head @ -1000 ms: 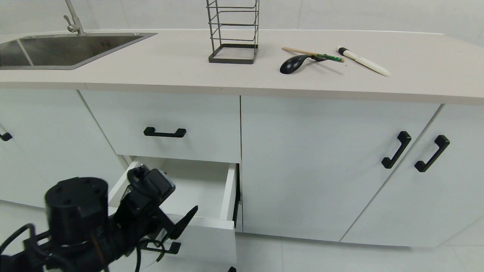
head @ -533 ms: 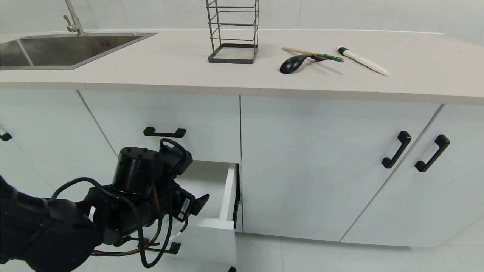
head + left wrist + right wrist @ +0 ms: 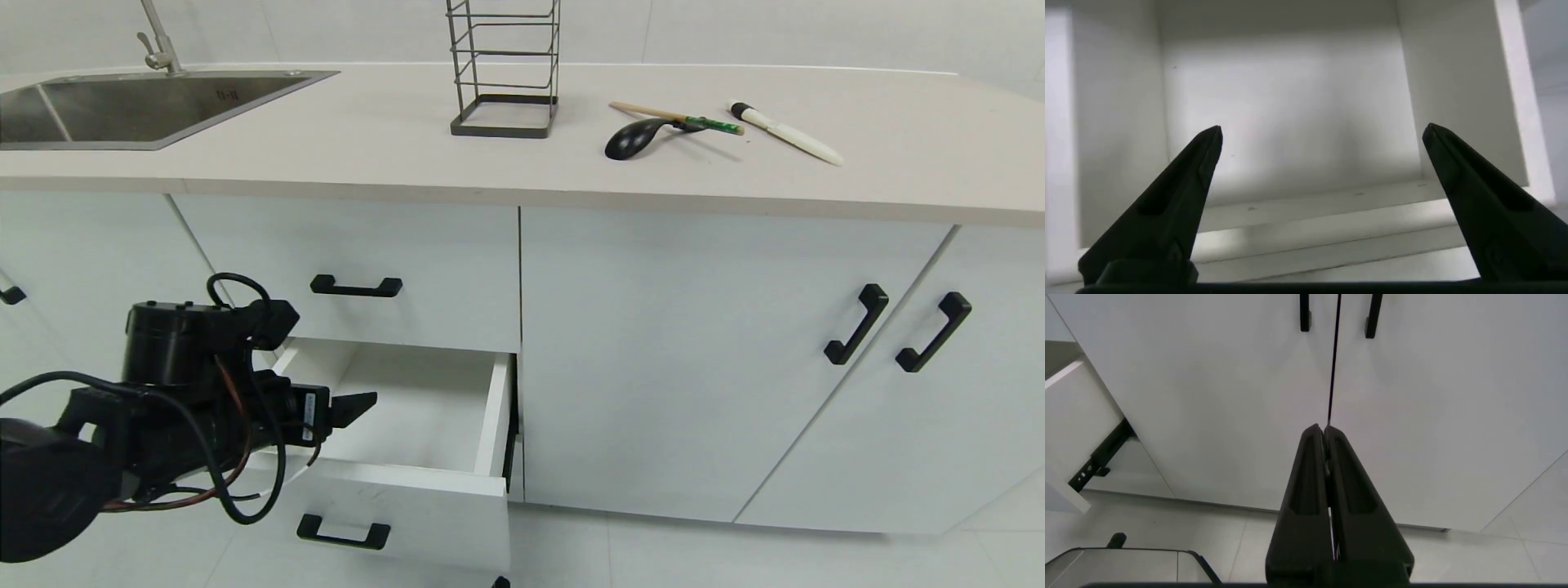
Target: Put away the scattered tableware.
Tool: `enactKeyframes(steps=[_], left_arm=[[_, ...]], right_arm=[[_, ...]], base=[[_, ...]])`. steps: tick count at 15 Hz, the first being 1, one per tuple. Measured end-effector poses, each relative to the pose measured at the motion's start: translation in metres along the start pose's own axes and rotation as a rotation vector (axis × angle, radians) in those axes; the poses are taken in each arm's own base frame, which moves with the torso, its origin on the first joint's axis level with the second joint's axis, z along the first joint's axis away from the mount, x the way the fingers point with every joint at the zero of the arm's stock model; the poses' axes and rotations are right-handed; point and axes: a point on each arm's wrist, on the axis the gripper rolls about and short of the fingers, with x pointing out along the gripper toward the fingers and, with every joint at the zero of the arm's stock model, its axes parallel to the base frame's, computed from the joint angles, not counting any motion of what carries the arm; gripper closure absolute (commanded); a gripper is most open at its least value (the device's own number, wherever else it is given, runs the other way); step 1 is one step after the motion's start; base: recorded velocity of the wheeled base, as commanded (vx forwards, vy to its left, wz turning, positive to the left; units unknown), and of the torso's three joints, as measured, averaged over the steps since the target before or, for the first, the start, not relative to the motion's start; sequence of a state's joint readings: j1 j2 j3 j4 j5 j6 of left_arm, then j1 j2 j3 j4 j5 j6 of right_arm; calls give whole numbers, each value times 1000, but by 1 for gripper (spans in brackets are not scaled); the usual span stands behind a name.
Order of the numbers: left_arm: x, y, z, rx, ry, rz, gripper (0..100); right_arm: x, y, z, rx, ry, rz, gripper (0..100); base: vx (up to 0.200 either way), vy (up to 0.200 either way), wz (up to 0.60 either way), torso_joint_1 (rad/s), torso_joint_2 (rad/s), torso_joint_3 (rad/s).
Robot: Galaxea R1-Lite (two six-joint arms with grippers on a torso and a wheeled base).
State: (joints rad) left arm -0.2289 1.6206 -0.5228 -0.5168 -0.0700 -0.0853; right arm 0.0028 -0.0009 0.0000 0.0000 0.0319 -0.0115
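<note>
While the black spoon (image 3: 629,139) lies on the counter (image 3: 326,139) at 1 o'clock, its bowl toward 8, the chopsticks (image 3: 674,117) cross its handle along 10-to-4. The left gripper (image 3: 357,404) hangs over the open drawer (image 3: 493,408). From the left wrist, its jaws are spread wide and empty. From the right wrist, the right gripper (image 3: 1325,434) is pressed together and empty.

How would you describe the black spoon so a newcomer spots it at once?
Start at the pale countertop and find the wire rack near its back edge. Just to the robot's right of it lies the black spoon, a green-tipped wooden chopstick across its handle. It is the only all-black, round-bowled piece; the utensil beyond is white.
</note>
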Motion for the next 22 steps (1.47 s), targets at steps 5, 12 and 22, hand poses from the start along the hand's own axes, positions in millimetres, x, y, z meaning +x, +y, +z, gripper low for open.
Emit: enactKeyframes(steps=[5,12,22], left_arm=[[-7,10,-10,-20,8,36,0],[-25,11,-31,-16,42,55,0],[-48,18,-44,38,20,84,0]], right_arm=[[0,0,0,0,0,0,100],[0,0,0,0,0,0,100],[0,0,0,0,0,0,100]], base=[[0,0,0,0,0,0],[0,0,0,0,0,0],[0,0,0,0,0,0]])
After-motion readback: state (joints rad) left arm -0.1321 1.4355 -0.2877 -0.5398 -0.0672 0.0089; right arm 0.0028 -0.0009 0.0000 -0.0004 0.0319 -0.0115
